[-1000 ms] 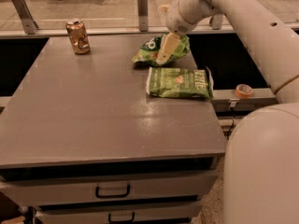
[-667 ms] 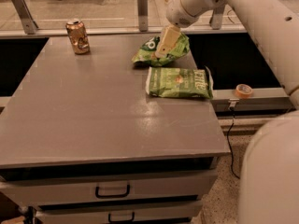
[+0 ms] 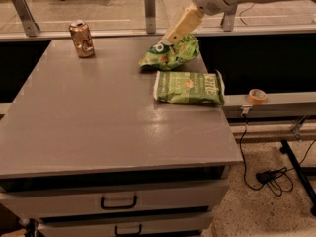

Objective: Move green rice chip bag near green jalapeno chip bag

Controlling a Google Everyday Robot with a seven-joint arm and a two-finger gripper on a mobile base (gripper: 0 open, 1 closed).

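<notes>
At the far left corner of the desk (image 3: pixel 98 127) stands a copper-coloured can (image 3: pixel 81 38), upright and well apart from everything else; nothing about it has changed.

Toward the far right edge lies the green rice chip bag (image 3: pixel 170 53), puffy and crumpled, just behind the green jalapeno chip bag (image 3: pixel 190 88), which lies flat with its lettered end to the right; the two are so close that I cannot tell whether they touch. Neither bag has shifted over the last second. What has changed is the arm: a second ago its bulk filled the right side of the view and the gripper (image 3: pixel 170 33) sat low against the rice bag; now the arm has swung up toward the top right, and the gripper slants down and to the left from there, its tip only at the bag's upper left edge. The gripper is not clamped on the bag, though whether it is open cannot be told from this view.

My reading is that the rice bag already lies near its target, so the task looks essentially met, and the arm appears to be drawing away rather than carrying.

Past the desk's right edge, a roll of tape (image 3: pixel 256 96) rests on a lower rail.
</notes>
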